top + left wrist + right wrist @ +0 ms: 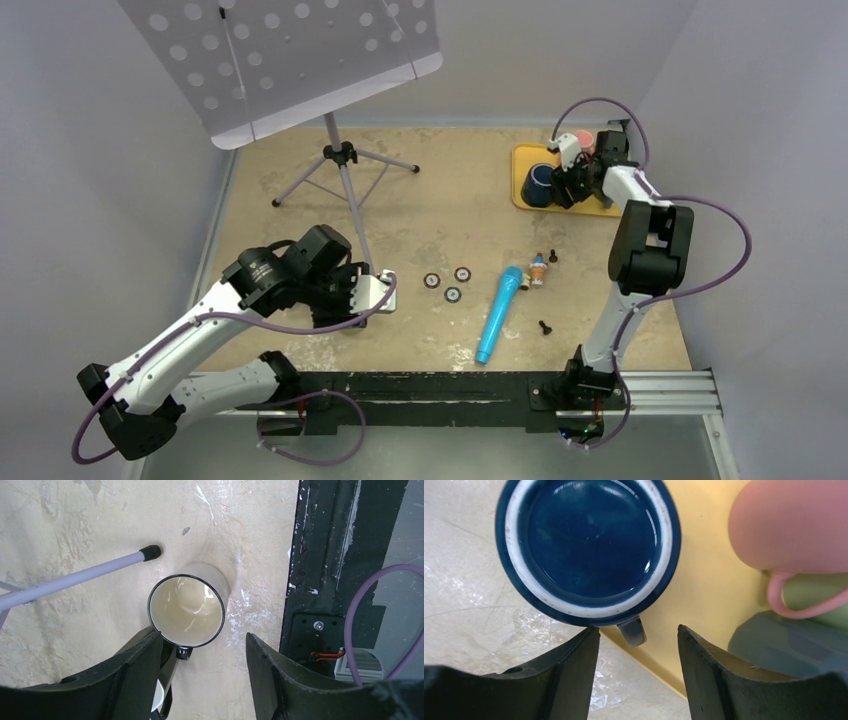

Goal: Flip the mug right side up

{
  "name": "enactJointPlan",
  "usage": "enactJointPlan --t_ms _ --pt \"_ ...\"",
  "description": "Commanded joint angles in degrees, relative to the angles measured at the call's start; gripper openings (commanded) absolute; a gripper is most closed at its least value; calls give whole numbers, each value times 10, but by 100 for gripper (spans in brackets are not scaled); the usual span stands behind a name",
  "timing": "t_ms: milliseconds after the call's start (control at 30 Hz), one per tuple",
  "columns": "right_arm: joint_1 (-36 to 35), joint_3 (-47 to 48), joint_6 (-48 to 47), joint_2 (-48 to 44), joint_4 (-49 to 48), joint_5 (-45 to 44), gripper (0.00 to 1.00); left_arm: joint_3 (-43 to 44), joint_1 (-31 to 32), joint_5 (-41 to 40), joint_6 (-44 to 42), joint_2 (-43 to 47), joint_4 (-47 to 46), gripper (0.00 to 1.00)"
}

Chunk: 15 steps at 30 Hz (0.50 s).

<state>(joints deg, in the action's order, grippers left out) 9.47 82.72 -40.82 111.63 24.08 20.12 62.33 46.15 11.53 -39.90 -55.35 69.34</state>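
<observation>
The table [450, 220] is showing a worn, blotchy beige top, and plain grey walls are closing it in on the left, back and right. A black rail [430, 390] is running along the near edge, carrying both arm bases. A music stand [340, 170] is spreading its tripod legs over the back left, its perforated desk leaning over that corner. Three small discs [450, 283], a blue microphone [498, 313] and a few tiny dark pieces [545, 326] are lying in the near middle, leaving bare table between them and the back wall.

At the back right a yellow tray [525, 200] is sitting close to the right wall. The blue mug [589, 545] is standing at the tray's left edge, apparently bottom-up, its flat blue base and pale ring facing the wrist camera. A pink mug [794, 525] is crowding the tray just beside it. The right end effector [638, 627] is hovering above with its jaws spread wide, holding nothing, and the mug's handle is showing in the gap between them.

The left end effector [203, 633] is also gaping wide and empty over a cream mug [186, 611] standing mouth-up, near the rail and one stand leg [75, 577].
</observation>
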Motion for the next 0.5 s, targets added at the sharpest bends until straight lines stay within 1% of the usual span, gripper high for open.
enactJointPlan --t_ms 0,133,200,300,400,467 --pt "2 19 -48 10 -2 2 60 26 -3 -2 -4 -9 -2 66" --pt "-2 15 -53 18 -33 28 56 35 -2 2 1 -25 -3 66" --pt "-3 15 -60 26 -32 40 50 36 -3 2 2 -32 -5 66" --pt "-2 20 -62 38 -27 70 29 39 -2 1 3 -41 -4 66" --pt "-3 20 -52 29 -27 65 1 53 -3 4 7 -45 6 66" --pt "-3 15 -32 7 -35 60 0 68 -3 14 16 -47 17 66"
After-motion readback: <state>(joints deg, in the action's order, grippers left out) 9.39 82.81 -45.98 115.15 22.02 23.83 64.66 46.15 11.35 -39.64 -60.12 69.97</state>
